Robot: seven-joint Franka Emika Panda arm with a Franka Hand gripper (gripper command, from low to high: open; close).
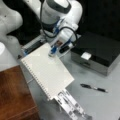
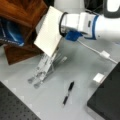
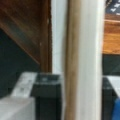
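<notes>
Gripper (image 1: pixel 53 53) clamped on notebook's (image 1: pixel 47 70) top edge | notebook tilted in the air above metal stand (image 1: pixel 71 106) | step: holding; next needs steady grip | pen (image 1: pixel 94 88) apart

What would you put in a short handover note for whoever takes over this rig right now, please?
Gripper: at the top edge of the white notebook, fingers on either side of it, apparently shut on it.
Notebook: tilted in the air above the clear stand, beside the wooden shelf.
Pen: flat on the grey table, untouched, near the black box.
Done: notebook gripped. Left: it is not yet on the stand.
</notes>
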